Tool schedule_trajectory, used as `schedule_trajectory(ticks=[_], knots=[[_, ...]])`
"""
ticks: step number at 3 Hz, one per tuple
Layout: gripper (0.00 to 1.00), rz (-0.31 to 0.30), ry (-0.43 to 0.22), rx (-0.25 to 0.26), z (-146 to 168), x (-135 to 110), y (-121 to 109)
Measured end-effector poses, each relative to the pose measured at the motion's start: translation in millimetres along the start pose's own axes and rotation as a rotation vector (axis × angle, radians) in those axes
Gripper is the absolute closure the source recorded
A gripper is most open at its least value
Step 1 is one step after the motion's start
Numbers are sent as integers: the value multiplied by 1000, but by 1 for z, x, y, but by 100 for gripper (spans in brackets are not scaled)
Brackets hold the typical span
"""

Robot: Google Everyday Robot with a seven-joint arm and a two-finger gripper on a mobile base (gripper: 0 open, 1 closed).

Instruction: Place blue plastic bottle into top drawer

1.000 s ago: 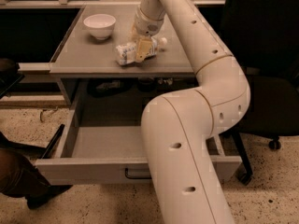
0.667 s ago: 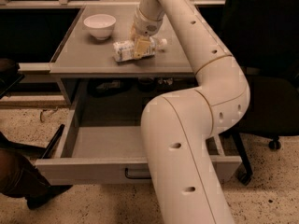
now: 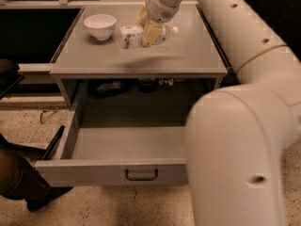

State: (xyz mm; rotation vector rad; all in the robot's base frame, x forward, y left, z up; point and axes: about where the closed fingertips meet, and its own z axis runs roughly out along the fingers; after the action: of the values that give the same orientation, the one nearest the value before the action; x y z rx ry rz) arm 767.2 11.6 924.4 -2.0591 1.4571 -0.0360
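Observation:
The blue plastic bottle [image 3: 134,36], clear and whitish with a white cap and pale label, is held on its side a little above the grey tabletop [image 3: 141,55]. My gripper [image 3: 149,29] reaches down from the top of the view and is shut on the bottle's middle, its yellowish fingers [image 3: 151,33] across the label. The top drawer [image 3: 122,154] is pulled wide open below the tabletop, with a dark bar handle [image 3: 141,174] on its front panel. Its inside shows nothing in it.
A white bowl [image 3: 99,26] stands on the tabletop left of the bottle. My large white arm [image 3: 235,140] fills the right side and covers the drawer's right end. Dark objects lie on the floor at the left. Cables show under the tabletop.
The gripper has lifted the bottle slightly off the tabletop. The drawer stays open.

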Motion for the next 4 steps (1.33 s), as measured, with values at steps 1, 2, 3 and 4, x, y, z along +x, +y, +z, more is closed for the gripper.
schedule_trajectory(ticks=[1,2,3,4], knots=[[100,14,-30,201,-96,-5,25],[100,14,-30,201,-96,-5,25],[100,40,-57,217,-90,5,45],[100,95,-127,297,-98,-4,79]])
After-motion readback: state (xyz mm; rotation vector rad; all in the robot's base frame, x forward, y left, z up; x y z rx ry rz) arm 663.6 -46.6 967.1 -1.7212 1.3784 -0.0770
